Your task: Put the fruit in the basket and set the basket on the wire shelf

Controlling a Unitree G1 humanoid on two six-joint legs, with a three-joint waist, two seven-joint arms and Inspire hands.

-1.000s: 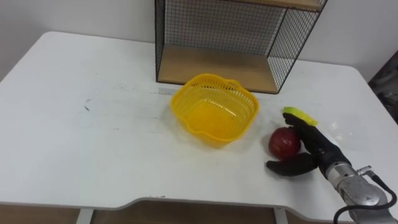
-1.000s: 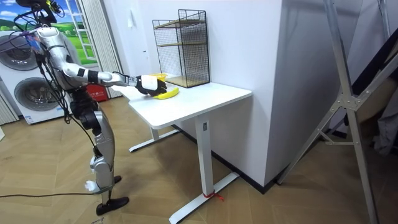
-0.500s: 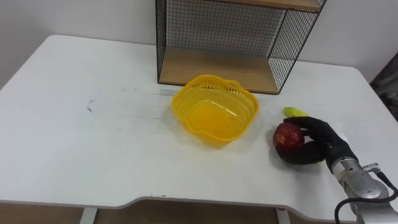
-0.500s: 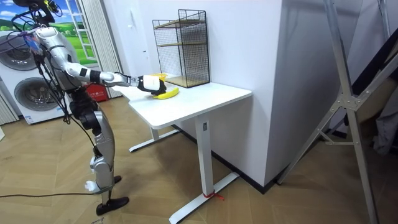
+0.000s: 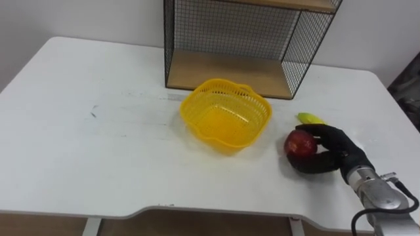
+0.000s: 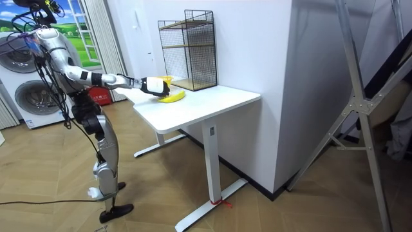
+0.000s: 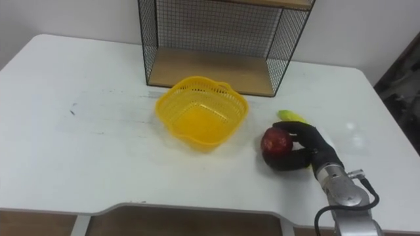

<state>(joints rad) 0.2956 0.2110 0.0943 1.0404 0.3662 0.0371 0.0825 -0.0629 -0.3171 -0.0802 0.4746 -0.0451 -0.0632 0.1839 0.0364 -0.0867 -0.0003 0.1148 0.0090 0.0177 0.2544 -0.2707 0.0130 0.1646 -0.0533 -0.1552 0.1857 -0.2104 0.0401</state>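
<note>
My right robot hand [image 5: 336, 155] is gripping the red apple [image 5: 299, 144], fingers curling round it on the worktop [image 5: 98, 151]. The yellow basket [image 5: 223, 143] is sitting empty to the hand's left, so I'm expecting a leftward carry. The banana [image 5: 310, 118] is lying just behind the hand.

A white worktop [image 6: 215, 102] on white legs stands beside a white wall [image 6: 315, 77], with a pale curtain [image 6: 106, 38] beyond its far edge. The floor [image 6: 257, 209] is light wood laid in herringbone. Stacked washing machines [image 6: 22, 96] stand at the room view's left, and a grey metal frame [image 6: 360, 96] stands at its right.
</note>
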